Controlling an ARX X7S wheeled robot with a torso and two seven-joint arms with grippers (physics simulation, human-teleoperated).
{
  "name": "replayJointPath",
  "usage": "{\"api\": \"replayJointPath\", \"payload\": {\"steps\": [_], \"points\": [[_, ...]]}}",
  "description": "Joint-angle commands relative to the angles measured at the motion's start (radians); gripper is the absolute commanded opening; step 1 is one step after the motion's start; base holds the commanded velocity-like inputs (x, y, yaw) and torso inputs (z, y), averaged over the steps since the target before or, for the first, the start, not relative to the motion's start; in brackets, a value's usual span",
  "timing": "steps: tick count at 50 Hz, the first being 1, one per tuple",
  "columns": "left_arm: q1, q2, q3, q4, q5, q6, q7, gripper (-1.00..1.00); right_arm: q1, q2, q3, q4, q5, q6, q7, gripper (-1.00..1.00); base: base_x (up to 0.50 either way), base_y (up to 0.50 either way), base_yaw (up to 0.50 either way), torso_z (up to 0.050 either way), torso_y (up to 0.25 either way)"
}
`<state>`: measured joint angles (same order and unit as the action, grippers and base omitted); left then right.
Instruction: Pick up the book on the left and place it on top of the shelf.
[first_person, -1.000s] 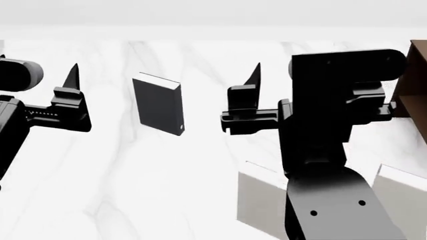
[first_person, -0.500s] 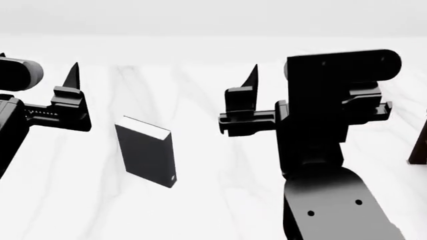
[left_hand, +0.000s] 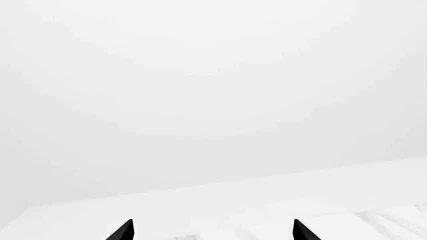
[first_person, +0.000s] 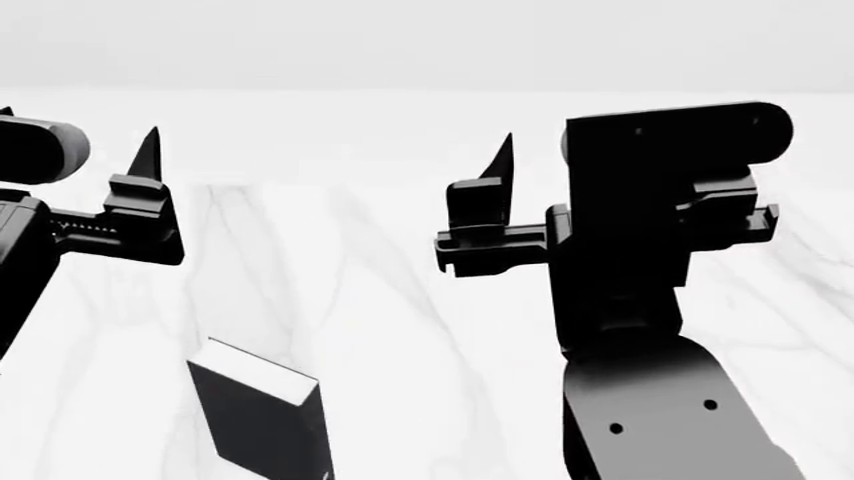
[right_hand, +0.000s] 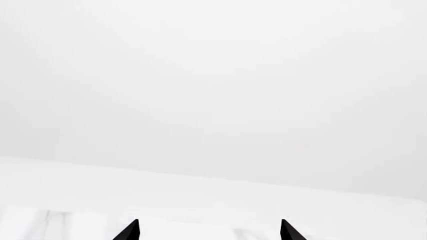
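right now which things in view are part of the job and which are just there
Part of the job:
- black book, standing upright
- left gripper, open
- right gripper, open
- shelf: not in view

Just there:
- white marble table

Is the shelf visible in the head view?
No: only the book, both arms and white marble surface show.

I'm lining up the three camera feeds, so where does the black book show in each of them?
Head view: the black book stands on the marble table, at the picture's lower left, cut by the bottom edge, below the left gripper.
Left wrist view: not in it; only two finger tips and table.
Right wrist view: not in it; only two finger tips and table.
Shared landmark: the veined white marble table.
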<state>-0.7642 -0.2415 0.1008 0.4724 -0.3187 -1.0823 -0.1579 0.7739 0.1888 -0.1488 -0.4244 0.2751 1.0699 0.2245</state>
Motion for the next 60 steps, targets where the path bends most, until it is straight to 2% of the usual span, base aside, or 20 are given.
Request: {"api": "replayJointPath", "payload": {"steps": [1, 16, 24, 25, 28, 44, 51, 60], "points": [[0.002, -0.005, 0.004, -0.004, -0.005, 0.003, -0.002, 1.00, -0.001, 0.007, -0.018, 0.017, -0.007, -0.020, 0.007, 1.00, 0.00, 0.00, 0.00, 0.000, 0.000], [0.001, -0.008, 0.002, -0.003, -0.015, 0.004, -0.004, 1.00, 0.000, 0.024, -0.051, 0.010, -0.009, -0.008, 0.008, 1.00, 0.15, 0.00, 0.00, 0.000, 0.001], [-0.001, -0.009, 0.003, -0.002, -0.019, 0.001, -0.005, 1.00, 0.047, 0.024, -0.078, 0.057, 0.001, 0.072, 0.003, 1.00, 0.00, 0.00, 0.00, 0.000, 0.000], [-0.001, -0.010, 0.003, -0.002, -0.020, 0.001, -0.005, 1.00, 0.054, 0.043, -0.096, 0.060, 0.055, 0.082, -0.081, 1.00, 0.00, 0.00, 0.00, 0.000, 0.000], [-0.002, -0.011, 0.002, -0.002, -0.023, 0.000, -0.005, 1.00, 0.071, 0.048, -0.127, 0.101, 0.015, 0.038, -0.059, 1.00, 0.00, 0.00, 0.00, 0.000, 0.000], [-0.004, -0.017, 0.003, -0.002, -0.030, -0.004, -0.010, 1.00, 0.214, 0.093, -0.234, 0.374, 0.112, 0.042, -0.326, 1.00, 0.00, 0.00, 0.00, 0.000, 0.000], [-0.005, -0.018, 0.003, -0.008, -0.034, -0.002, -0.010, 1.00, 0.226, 0.145, -0.367, 0.392, 0.112, -0.019, -0.464, 1.00, 0.00, 0.00, 0.00, 0.000, 0.000], [-0.003, -0.021, 0.007, -0.013, -0.035, 0.005, -0.012, 1.00, 0.241, 0.138, -0.428, 0.459, 0.101, -0.068, -0.520, 1.00, 0.00, 0.00, 0.00, 0.000, 0.000]]}}
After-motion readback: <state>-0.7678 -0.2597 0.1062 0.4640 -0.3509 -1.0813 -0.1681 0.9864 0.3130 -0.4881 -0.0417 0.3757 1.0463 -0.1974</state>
